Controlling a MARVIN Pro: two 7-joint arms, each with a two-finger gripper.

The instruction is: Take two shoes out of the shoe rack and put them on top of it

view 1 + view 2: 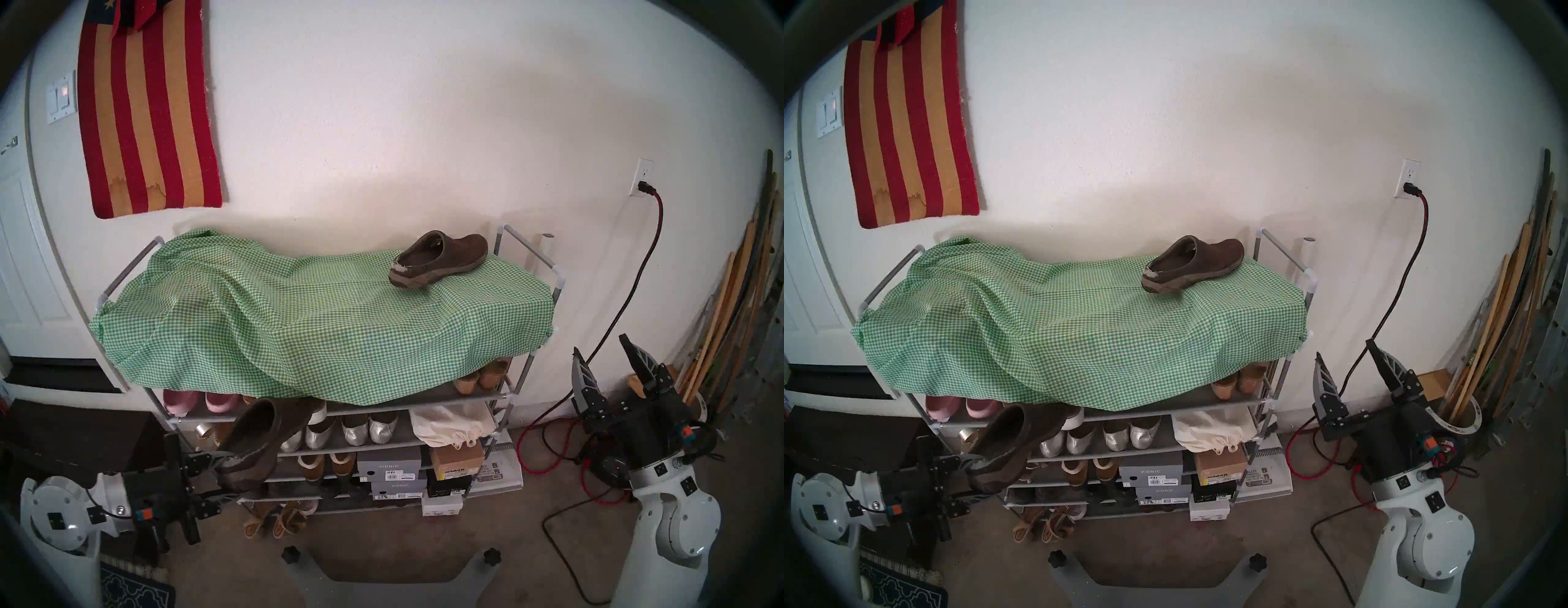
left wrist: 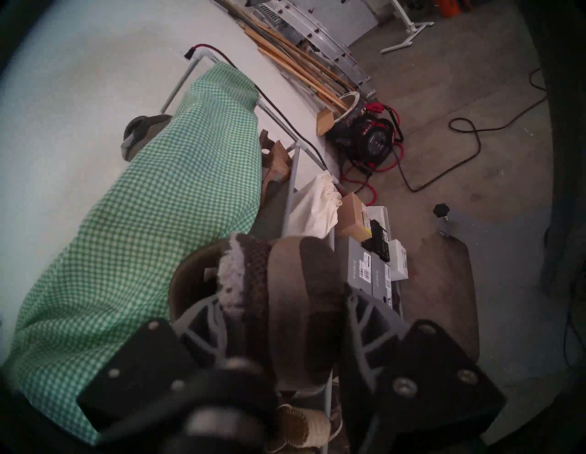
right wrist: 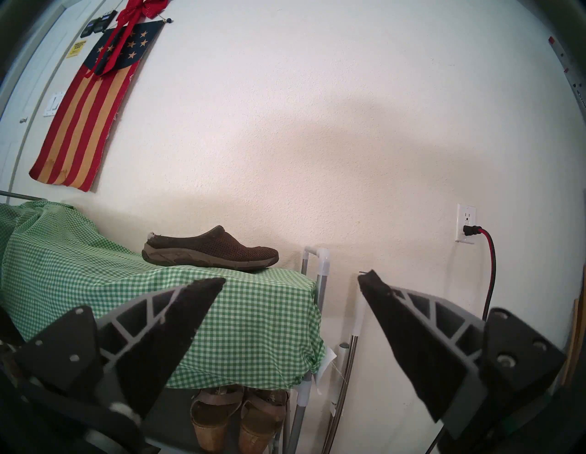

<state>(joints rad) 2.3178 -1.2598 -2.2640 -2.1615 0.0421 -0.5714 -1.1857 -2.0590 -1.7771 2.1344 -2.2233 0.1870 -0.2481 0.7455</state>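
Observation:
One dark brown clog stands on the green-white gingham cloth at the right end of the shoe rack's top; it also shows in the right wrist view. My left gripper is shut on the heel end of the second brown clog, holding it tilted, toe up, in front of the rack's left middle shelves, below the cloth's hanging edge. In the left wrist view the fingers clamp its frayed heel. My right gripper is open and empty, right of the rack.
Silver flats, a white cloth bag, shoe boxes and tan sandals fill the shelves. A red cable and reel lie on the floor at right, and wooden sticks lean on the wall.

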